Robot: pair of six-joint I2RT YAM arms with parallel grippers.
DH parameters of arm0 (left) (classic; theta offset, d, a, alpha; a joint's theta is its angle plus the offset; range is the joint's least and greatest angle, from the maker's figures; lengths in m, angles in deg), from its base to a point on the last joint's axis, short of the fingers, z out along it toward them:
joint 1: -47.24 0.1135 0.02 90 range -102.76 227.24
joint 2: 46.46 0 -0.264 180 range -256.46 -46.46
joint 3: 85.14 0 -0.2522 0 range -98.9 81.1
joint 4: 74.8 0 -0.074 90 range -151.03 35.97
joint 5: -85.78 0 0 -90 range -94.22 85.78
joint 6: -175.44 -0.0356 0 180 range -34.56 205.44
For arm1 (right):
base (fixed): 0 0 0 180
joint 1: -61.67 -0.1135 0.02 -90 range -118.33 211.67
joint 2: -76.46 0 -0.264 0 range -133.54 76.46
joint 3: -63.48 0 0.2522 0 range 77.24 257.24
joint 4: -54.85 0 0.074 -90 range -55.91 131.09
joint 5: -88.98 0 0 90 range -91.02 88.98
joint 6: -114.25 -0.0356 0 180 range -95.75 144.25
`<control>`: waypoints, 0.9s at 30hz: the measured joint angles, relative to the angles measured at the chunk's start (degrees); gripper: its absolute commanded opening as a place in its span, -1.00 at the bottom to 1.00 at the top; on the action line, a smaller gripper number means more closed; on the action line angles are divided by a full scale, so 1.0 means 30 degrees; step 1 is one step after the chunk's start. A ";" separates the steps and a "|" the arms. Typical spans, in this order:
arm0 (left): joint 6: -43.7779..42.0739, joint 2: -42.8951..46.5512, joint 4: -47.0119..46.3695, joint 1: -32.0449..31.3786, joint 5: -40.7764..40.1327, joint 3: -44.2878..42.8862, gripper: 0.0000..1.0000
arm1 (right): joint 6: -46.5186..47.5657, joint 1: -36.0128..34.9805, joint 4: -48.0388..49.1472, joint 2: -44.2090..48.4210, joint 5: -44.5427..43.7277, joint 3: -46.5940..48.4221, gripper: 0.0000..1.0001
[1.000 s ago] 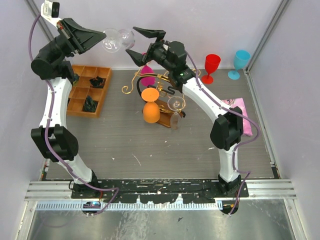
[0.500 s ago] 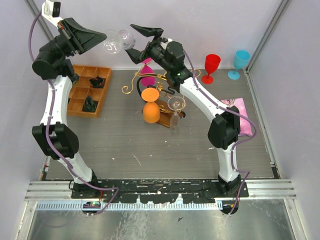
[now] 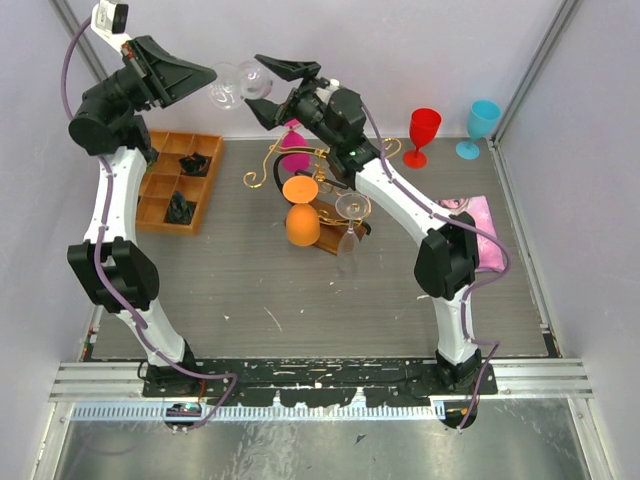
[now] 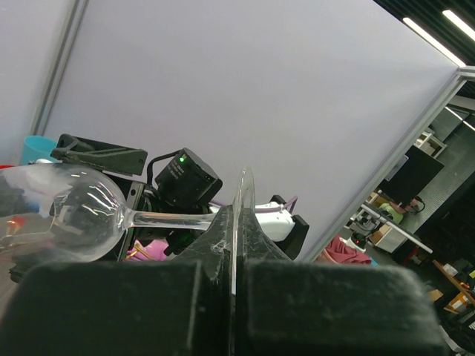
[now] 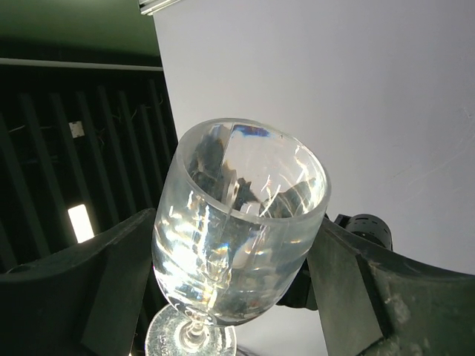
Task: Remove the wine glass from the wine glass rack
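Top: glass (image 3: 240, 80) aloft over the far edge, clear of the rack (image 3: 328, 213), foot pinched in left gripper (image 3: 211, 79), bowl inside spread right gripper (image 3: 254, 84).
Left wrist: fingers (image 4: 111, 304) clamped on foot, bowl out left.
Right wrist: bowl between parted fingers (image 5: 111, 289); contact unclear.

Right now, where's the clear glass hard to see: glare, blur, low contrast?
Top external: wine glass washes out against the pale wall. Left wrist: bowl streaked with glints, left claw dark and soft up close. Right wrist: bowl sharp, bright reflections inside.
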 measured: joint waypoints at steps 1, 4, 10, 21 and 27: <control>-0.0007 0.0000 -0.0051 0.0000 0.0036 0.0000 -1.00 | 0.0000 -0.0015 0.0211 0.0000 0.0000 -0.0131 0.67; 0.0007 0.0000 -0.0131 0.0007 0.0175 0.0000 -1.00 | 0.0000 -0.0022 0.0758 0.0000 0.0000 -0.0597 0.68; 0.0495 -0.0007 -0.0765 0.0168 0.0277 0.0007 -1.00 | 0.0000 -0.0029 0.1712 0.0007 -0.0058 -0.1071 0.25; 0.1137 -0.0007 -0.1566 0.0182 -0.0044 0.0058 -0.13 | 0.0000 -0.0087 0.2025 0.0007 -0.0102 -0.1056 0.14; 0.1494 0.0058 -0.1982 0.0255 -0.0495 0.0175 0.73 | 0.0000 0.0197 0.1231 -0.0342 -0.0670 -0.0211 0.13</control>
